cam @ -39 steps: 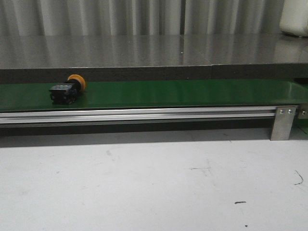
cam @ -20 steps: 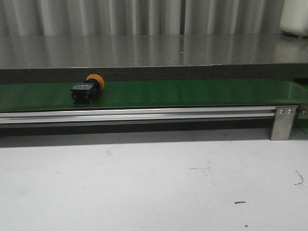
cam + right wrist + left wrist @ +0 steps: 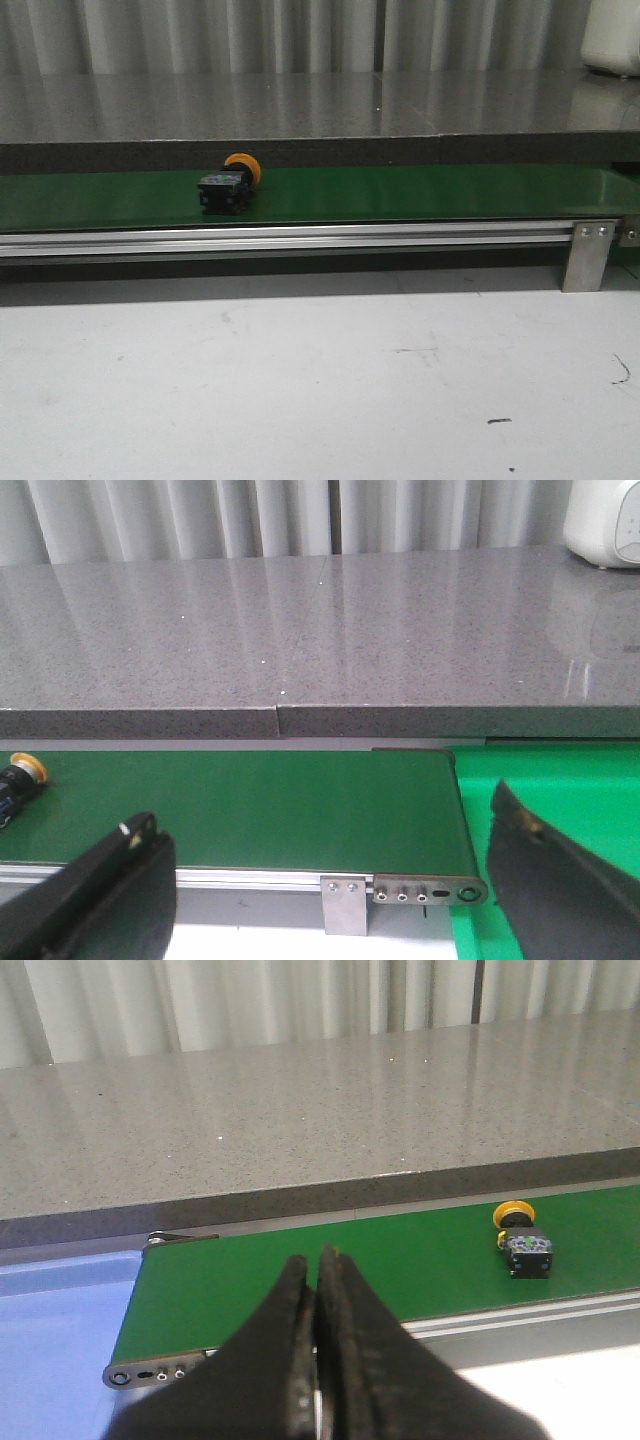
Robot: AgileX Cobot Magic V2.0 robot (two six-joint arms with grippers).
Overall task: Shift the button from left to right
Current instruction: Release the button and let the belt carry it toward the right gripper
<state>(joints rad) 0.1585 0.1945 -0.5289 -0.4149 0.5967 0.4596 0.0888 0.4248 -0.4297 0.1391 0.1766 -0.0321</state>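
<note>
The button [image 3: 229,184], with an orange-yellow cap and a black body with a bluish mark, lies on its side on the green conveyor belt [image 3: 400,192], left of the middle. It also shows in the left wrist view [image 3: 522,1240] and at the edge of the right wrist view [image 3: 18,779]. My left gripper [image 3: 314,1260] is shut and empty, over the belt's left end, well away from the button. My right gripper [image 3: 325,825] is wide open and empty near the belt's right end. Neither gripper shows in the front view.
A grey stone counter [image 3: 320,105] runs behind the belt. An aluminium rail [image 3: 300,238] and a metal bracket [image 3: 588,254] line the belt's front. A white appliance [image 3: 612,35] stands at the back right. A bright green surface [image 3: 560,780] lies past the belt's right end.
The button has travelled to the right along the belt, from the far left toward the middle. No gripper has touched it.
</note>
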